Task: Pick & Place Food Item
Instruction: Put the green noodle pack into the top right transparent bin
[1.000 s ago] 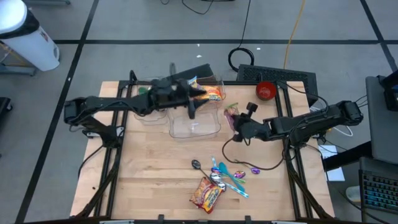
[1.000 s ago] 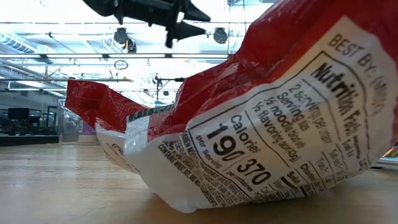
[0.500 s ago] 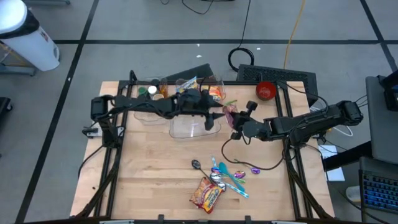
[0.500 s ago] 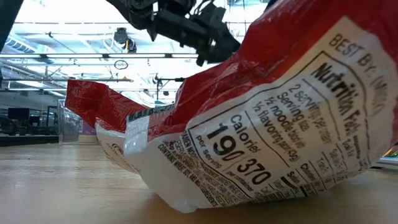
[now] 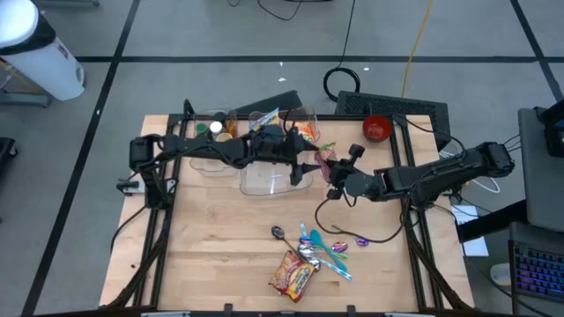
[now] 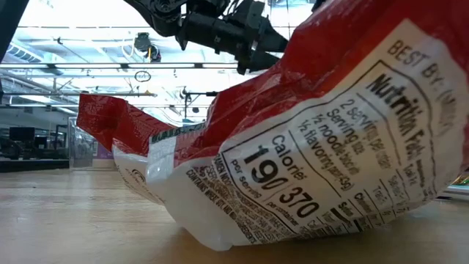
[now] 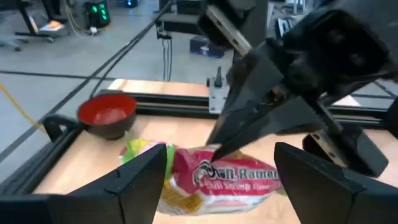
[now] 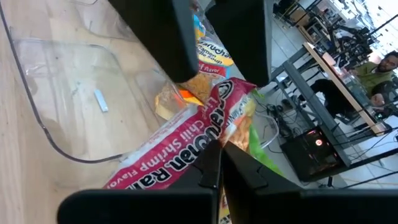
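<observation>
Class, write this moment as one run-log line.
right hand: shut on ramen packet | left hand: open, facing packet | clear tray: beside

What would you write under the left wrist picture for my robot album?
The left claw open before a red ramen packet pinched by the right claw, red bowl behind.

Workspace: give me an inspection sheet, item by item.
Surface: wooden table in a black frame.
Job's things: pink ramen packet beside a clear container; a second clear container at the back holds food packets.
Clutter: red noodle packet and spoons near the front; red bowl at the back right.
End effectors: right end effector shut on the pink ramen packet; left end effector open, reaching towards it.
Cables: black cable trailing across the table.
Surroundings: person seated at a desk; keyboard to the right of the table.
</observation>
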